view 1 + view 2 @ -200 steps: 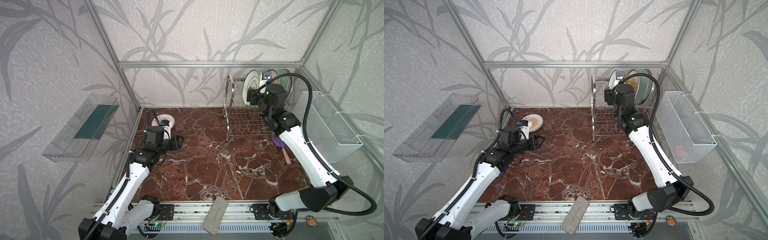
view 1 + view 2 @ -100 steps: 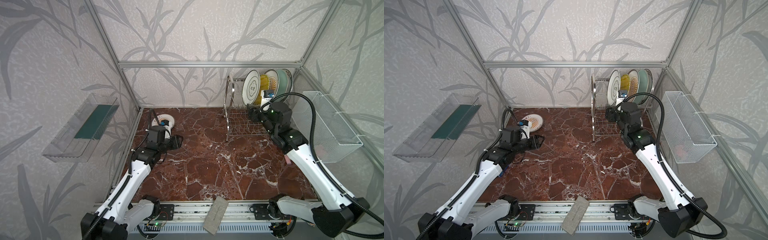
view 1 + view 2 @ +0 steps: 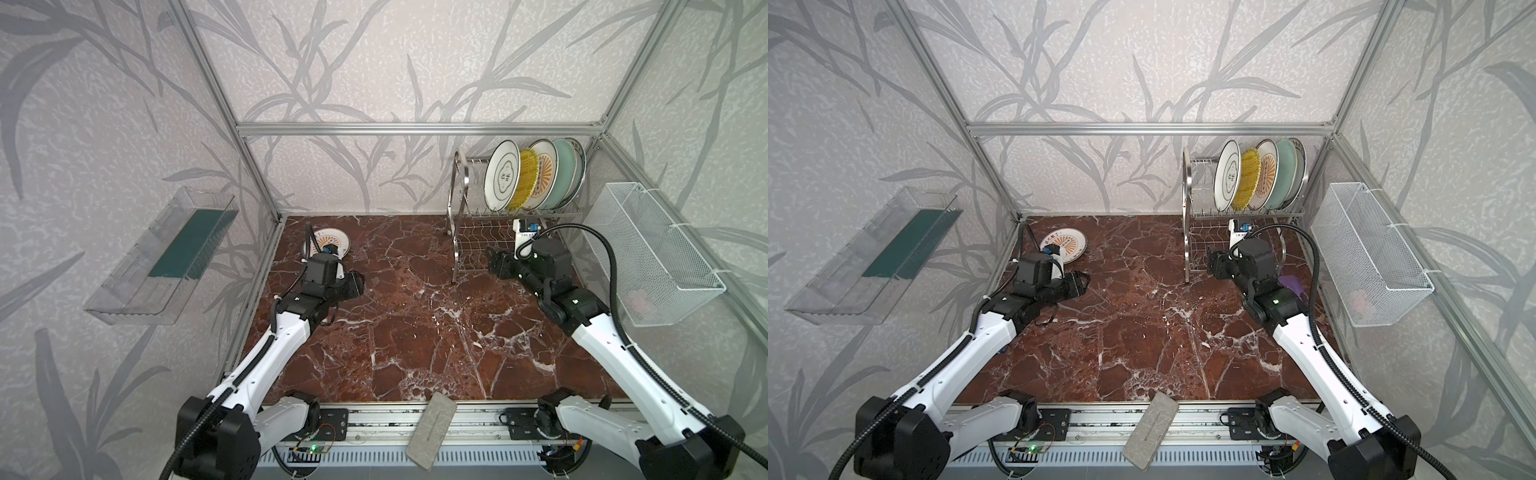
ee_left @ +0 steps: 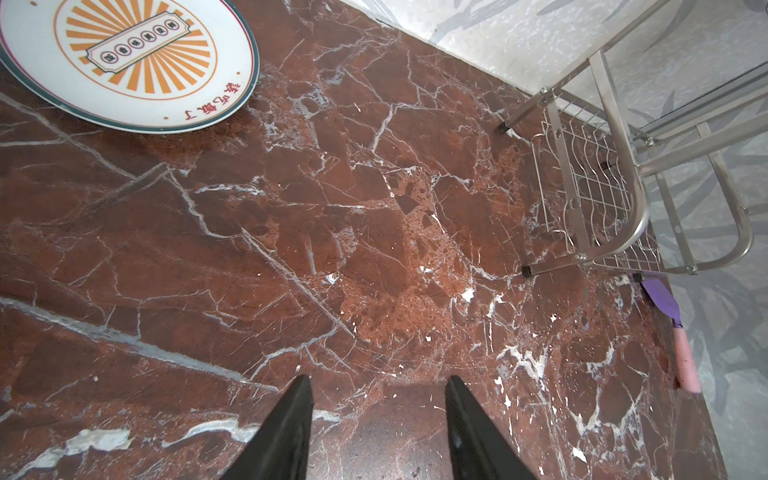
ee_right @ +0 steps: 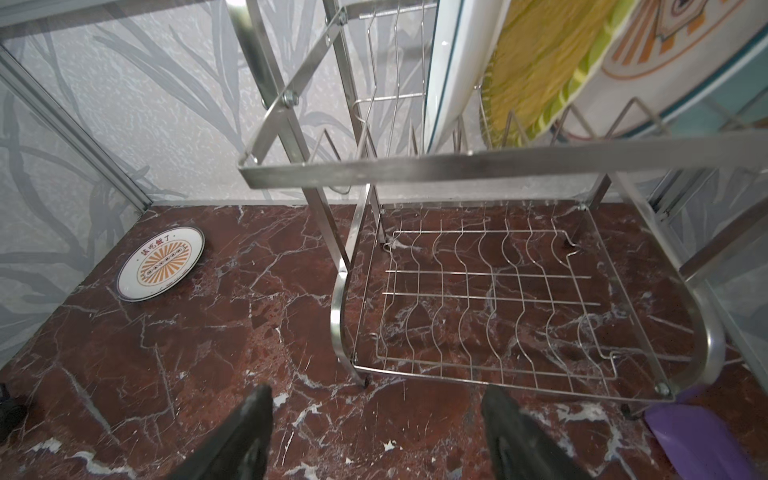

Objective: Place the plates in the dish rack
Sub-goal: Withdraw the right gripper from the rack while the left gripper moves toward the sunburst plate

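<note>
A: Sunburst plate (image 4: 124, 54): is it gripped?
B: No. Left gripper (image 4: 378, 380) half-spread, right gripper (image 5: 376, 388) wide, both empty.
A: Where is it?
B: Flat on the marble tabletop (image 4: 374, 208) near the left gripper; five other plates (image 3: 536, 176) stand in the upper tier of the dish rack (image 5: 415, 168).
A: Handling?
B: Probably stiff, slick, breakable; pinch its raised rim.

Robot lab cell: aluminium frame (image 3: 415, 129), leaf-print wall panels (image 3: 332, 62), marble-look tabletop (image 3: 415, 332), two robot arms (image 3: 286, 336).

The red marble tabletop (image 3: 415, 332) carries a sunburst plate (image 3: 338, 239), the dish rack (image 5: 457, 163) and a purple utensil (image 4: 663, 300).
</note>
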Robot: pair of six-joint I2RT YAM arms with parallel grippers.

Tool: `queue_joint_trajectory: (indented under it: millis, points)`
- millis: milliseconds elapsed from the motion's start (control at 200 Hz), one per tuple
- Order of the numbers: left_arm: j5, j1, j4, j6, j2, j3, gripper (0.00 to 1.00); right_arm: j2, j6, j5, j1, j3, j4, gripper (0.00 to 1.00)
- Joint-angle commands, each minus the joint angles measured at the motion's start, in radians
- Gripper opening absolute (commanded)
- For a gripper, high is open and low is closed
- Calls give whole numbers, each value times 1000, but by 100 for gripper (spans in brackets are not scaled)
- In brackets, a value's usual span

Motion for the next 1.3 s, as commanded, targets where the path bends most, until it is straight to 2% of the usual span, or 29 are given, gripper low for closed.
queue_joint_trajectory:
  millis: [0,230,575,1025,1295]
  points:
    - [-41,17,57,-38,31,-21,51,-30,65,-58,-4,-71,55,78]
    - [-46,62,130,-86,114,-34,51,-26,86,-126,-3,-187,86,78]
    - [9,194,321,-216,232,-76,51,-27,97,-171,-4,-269,101,78]
    - [22,272,513,-357,496,-5,53,-67,85,-168,-4,-293,66,78]
    - [28,287,700,-459,667,14,53,-109,42,-114,-4,-303,12,78]
